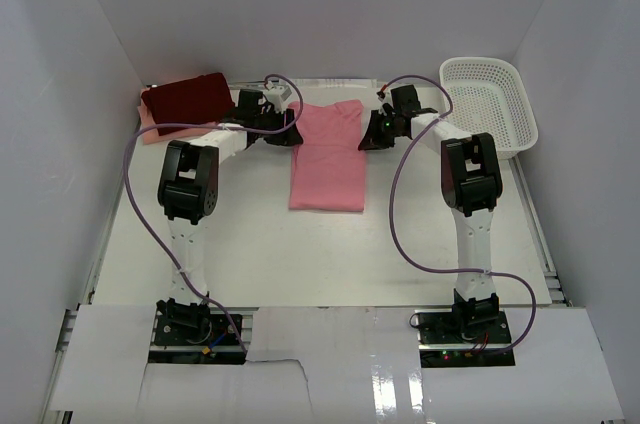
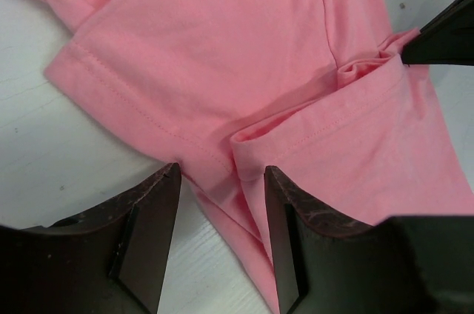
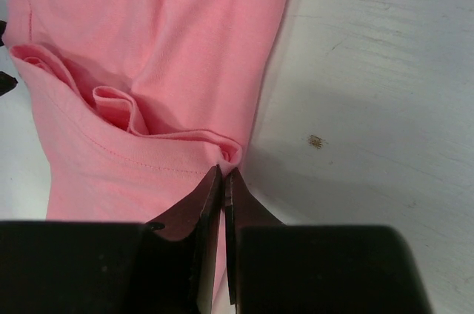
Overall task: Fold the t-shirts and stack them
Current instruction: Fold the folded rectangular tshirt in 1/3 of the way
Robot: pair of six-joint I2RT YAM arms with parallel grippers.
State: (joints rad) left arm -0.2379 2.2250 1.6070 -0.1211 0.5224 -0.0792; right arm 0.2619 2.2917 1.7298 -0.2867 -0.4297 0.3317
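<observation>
The salmon-pink t-shirt [image 1: 328, 159] lies on the table [image 1: 250, 244]; the right gripper [image 3: 224, 175] pinches one far corner tight and the left gripper [image 2: 222, 188] sits open around the other, likely so both can fold it over.

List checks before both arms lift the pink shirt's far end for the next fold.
1. Corner pinched by right gripper: ok, shut on the pink shirt.
2. Hem pinched by left gripper: not ok, jaws open with cloth between them.
3. Cloth smooth between the two grips: not ok, bunched beside the right gripper.
4. Layers held by the right gripper: cannot tell.
5. Maroon shirt out of the way: ok, far left, apart from the pink shirt.
</observation>
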